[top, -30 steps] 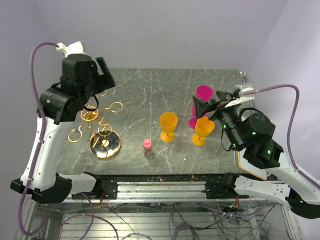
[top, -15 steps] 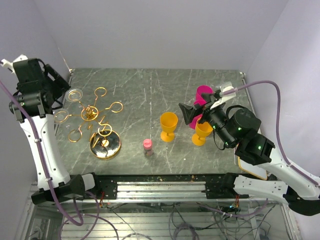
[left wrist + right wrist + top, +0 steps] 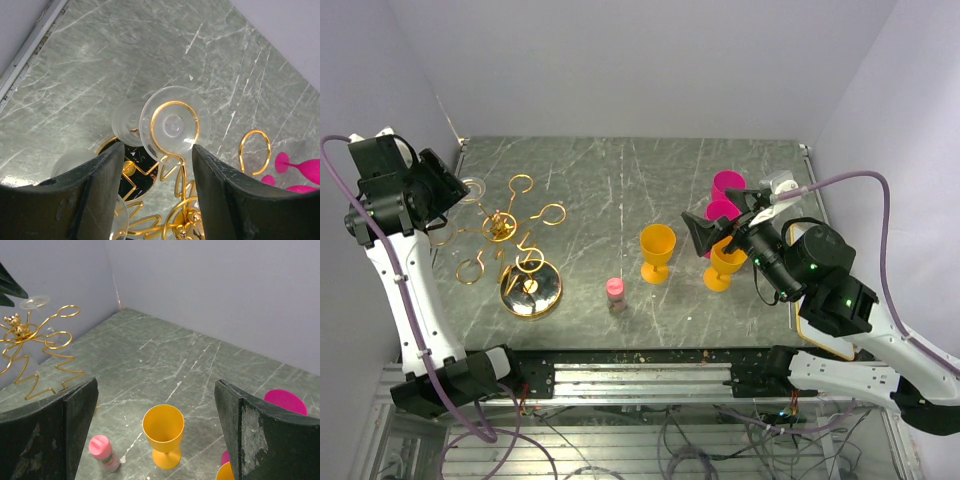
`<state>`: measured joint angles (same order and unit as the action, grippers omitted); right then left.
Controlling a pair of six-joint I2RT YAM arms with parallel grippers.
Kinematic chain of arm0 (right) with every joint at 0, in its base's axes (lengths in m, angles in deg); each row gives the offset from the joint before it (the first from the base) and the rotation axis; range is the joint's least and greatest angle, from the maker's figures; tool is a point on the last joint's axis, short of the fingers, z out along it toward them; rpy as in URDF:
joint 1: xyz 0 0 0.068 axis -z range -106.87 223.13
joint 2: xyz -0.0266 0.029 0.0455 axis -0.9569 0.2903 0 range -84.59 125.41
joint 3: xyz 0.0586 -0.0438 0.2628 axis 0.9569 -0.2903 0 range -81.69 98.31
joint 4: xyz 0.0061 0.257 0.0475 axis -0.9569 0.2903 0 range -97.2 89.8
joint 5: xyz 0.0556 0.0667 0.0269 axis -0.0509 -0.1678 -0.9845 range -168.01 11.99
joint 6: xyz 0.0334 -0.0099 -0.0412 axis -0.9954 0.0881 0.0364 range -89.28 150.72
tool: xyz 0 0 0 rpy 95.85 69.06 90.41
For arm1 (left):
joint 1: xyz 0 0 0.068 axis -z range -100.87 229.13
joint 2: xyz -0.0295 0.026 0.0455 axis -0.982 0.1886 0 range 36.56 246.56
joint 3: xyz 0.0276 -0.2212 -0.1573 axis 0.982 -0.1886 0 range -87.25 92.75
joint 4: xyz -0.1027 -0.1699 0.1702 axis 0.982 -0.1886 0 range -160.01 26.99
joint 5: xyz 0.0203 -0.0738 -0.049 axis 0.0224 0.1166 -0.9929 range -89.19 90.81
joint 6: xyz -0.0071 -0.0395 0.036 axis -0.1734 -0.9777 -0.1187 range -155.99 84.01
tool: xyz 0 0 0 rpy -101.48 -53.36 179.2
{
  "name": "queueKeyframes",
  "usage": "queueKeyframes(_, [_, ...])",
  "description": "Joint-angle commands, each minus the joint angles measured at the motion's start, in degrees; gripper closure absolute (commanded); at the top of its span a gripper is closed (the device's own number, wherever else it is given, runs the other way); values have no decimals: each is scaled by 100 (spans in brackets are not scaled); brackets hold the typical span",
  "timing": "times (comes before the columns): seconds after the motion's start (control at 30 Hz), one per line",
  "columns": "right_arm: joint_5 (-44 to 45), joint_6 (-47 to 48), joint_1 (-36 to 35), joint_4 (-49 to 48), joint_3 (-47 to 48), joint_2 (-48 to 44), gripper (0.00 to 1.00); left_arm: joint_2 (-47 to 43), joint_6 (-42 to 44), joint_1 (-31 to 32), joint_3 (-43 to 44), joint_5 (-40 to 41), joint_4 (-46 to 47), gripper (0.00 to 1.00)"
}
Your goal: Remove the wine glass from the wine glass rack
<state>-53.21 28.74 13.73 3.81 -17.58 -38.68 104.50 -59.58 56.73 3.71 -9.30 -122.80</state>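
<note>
Wine glass, clear and hung foot-up in a curled gold ring on the far left side of the rack, is seen just beyond the tips of the left gripper, centred in the gap between its black fingers, which are held apart and are not seen touching it. The left arm is raised high at the rack's left side, with the wrist bent down toward that ring. The right gripper is spread wide, grasping nothing, and is held well to the right of the rack.
</note>
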Motion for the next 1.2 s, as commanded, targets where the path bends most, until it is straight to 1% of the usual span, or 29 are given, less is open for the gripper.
queueKeyframes(0.0, [0,133,-54,-123,-39,-25,0,135,317,-48,39,-314,193,34])
queueKeyframes(0.27, [85,222,-103,-186,-103,-45,0,371,312,-48,-120,-478,321,38])
queueKeyframes(0.5, [192,332,-200,-223,-132,-69,0,352,282,-53,-183,-321,315,45])
queueKeyframes(0.63, [272,396,-285,-220,-118,-84,0,351,201,-55,-177,-339,276,52])
queueKeyframes(0.67, [298,412,-305,-217,-115,-98,0,345,191,-51,-163,-316,259,57])
queueKeyframes(0.7, [333,423,-325,-213,-114,-101,0,343,189,-51,-146,-289,241,60])
queueKeyframes(0.83, [384,448,-362,-226,-130,-111,0,308,171,-46,-52,-267,175,65])
queueKeyframes(0.9, [393,460,-382,-239,-132,-116,0,300,168,-48,10,-226,131,69])
queueKeyframes(1.17, [425,470,-408,-234,-106,-88,0,260,46,-50,54,-286,142,75])
